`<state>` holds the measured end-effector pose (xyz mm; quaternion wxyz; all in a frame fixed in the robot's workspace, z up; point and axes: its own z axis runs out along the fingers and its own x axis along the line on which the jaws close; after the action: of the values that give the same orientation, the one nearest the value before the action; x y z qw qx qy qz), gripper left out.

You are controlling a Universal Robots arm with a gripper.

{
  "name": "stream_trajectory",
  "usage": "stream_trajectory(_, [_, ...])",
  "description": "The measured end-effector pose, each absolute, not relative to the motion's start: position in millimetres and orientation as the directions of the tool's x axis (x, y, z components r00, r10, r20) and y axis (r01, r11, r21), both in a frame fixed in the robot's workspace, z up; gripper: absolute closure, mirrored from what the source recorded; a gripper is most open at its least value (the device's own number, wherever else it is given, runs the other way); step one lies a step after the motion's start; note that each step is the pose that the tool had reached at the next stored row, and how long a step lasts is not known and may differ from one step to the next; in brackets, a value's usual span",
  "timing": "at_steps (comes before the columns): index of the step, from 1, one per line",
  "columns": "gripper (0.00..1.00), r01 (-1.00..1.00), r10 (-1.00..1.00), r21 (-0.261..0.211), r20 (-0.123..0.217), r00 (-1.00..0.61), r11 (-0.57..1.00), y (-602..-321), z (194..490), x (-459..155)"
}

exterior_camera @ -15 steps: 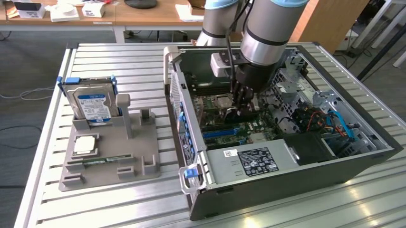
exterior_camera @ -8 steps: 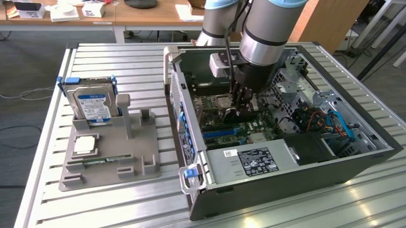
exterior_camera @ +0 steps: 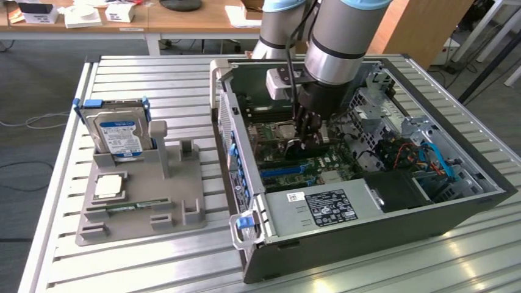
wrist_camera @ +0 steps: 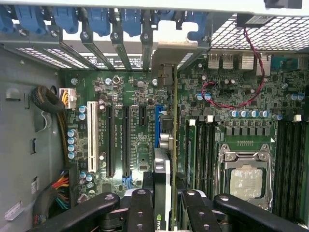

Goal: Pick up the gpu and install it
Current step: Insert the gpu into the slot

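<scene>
Closest to the lens, my gripper (wrist_camera: 166, 215) pinches the gpu (wrist_camera: 167, 159) edge-on, fingers clamped on either face; the card stands upright inside the computer case (exterior_camera: 456, 207), running along the blue slot (wrist_camera: 157, 121) on the motherboard (wrist_camera: 135, 96), its silver bracket (wrist_camera: 166, 48) toward the rear openings; whether its edge is in the slot I cannot tell. Risks, as I judge them: a slight tilt or offset would land the contacts beside the slot, and pressing would stress the board; the bracket could snag the rear frame; the card could slip in my grip under load; the memory slots (wrist_camera: 203, 150) sit close.
</scene>
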<state>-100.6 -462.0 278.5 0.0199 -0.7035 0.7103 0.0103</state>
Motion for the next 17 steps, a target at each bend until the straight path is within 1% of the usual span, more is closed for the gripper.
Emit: stream_trajectory(17, [0.73,-1.000,-0.999,-0.013,-0.041,-0.009,0.010,-463.1,278.5,-103.0])
